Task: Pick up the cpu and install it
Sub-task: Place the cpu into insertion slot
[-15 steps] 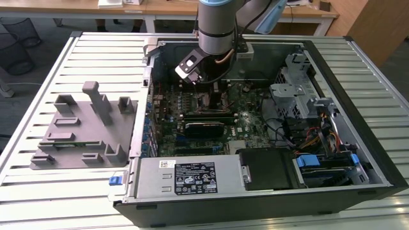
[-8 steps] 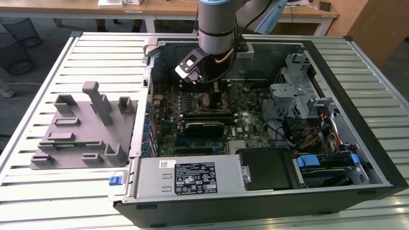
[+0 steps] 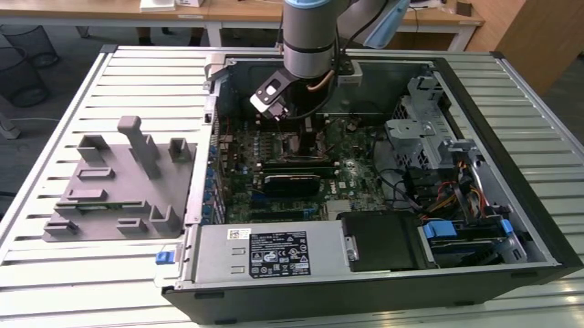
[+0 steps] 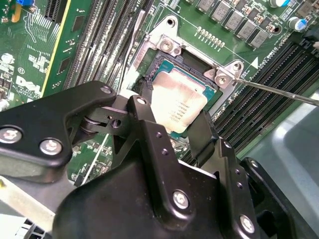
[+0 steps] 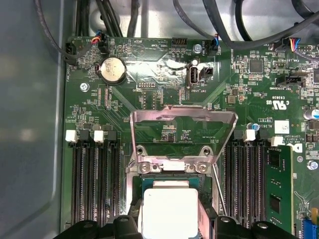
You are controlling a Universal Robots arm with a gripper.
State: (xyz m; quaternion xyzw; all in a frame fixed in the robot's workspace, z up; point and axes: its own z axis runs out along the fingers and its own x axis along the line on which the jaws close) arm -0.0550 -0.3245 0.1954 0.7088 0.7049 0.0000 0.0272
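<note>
CPU is sitting at the opening of the motherboard socket frame, silvery top facing up; whether it is fully seated cannot be told. The jaws are gripping the CPU, with one black finger touching each of two opposite edges. The hinged load plate is standing open. The thin retention lever is lying across the memory slots. In the exterior view, the arm is reaching down into the open computer case, which is lying on the slatted surface beside a grey fixture.
</note>
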